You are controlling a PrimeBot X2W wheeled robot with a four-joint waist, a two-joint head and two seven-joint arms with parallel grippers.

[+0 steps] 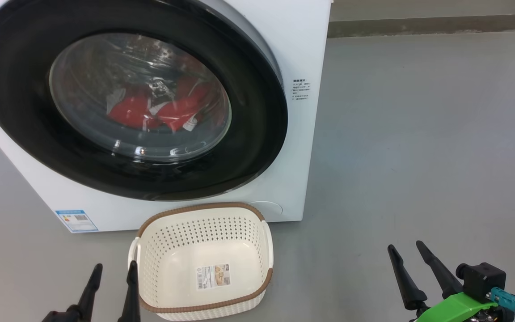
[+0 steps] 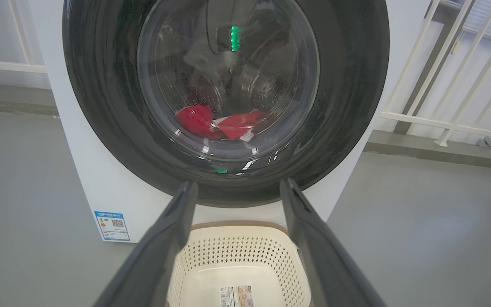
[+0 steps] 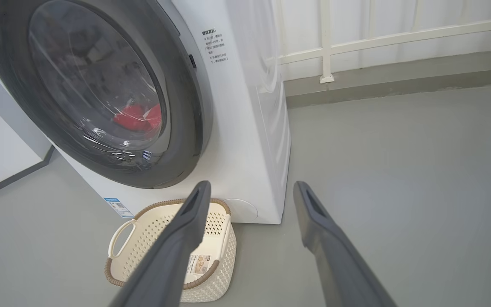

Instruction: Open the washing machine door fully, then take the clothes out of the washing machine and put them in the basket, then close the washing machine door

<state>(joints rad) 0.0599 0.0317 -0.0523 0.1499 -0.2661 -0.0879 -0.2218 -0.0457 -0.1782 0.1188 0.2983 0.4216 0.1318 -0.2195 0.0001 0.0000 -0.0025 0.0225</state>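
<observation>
Nothing started yet, door not even cracked open

The washing machine door [image 1: 16, 112] is seen shut against the washing machine [image 1: 297, 36], and the red clothes [image 1: 159, 109] are spotted through it, low inside the machine. The basket [image 1: 204, 209] is parked on the floor [image 1: 418, 134] right in front of the machine, below the door, with nothing in it but its label [image 1: 213, 276]. The left gripper [image 1: 115, 264] and right gripper [image 1: 405, 245] are held back from the machine, fingers spread wide, nothing gripped. All three steps are judged to be left: opening, unloading, closing.
</observation>
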